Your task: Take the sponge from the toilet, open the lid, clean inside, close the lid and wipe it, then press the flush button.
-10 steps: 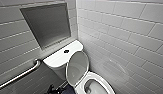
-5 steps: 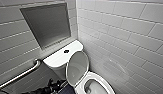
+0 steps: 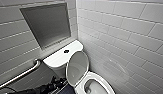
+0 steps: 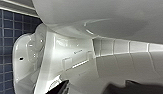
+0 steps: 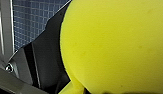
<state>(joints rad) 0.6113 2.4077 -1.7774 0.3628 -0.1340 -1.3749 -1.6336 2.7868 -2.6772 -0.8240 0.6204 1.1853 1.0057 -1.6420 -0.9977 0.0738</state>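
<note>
White-tiled walls [image 3: 127, 32], a grey framed panel [image 3: 48, 23], a grab bar [image 3: 19, 75].

Left arm [image 3: 45, 87] is all black: lumpy jointed segments with a slight sheen on the casing. Its wrist end shows two glossy black moulded pieces [image 4: 139, 87]. Right wrist carries a matte dark plate [image 5: 45, 60], pale along its edge, beside a grey metal bracket [image 5: 12, 80] with one round screw head [image 5: 8, 68].

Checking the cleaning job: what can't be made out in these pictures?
Toilet bowl: head view, its front is cut off by the bottom edge, so the inside can't be judged.
Sponge: right wrist view, so close that its edges run off the picture; what holds it is hidden behind it.
Arm: head view, dark and blurred; its tip is unclear.
</note>
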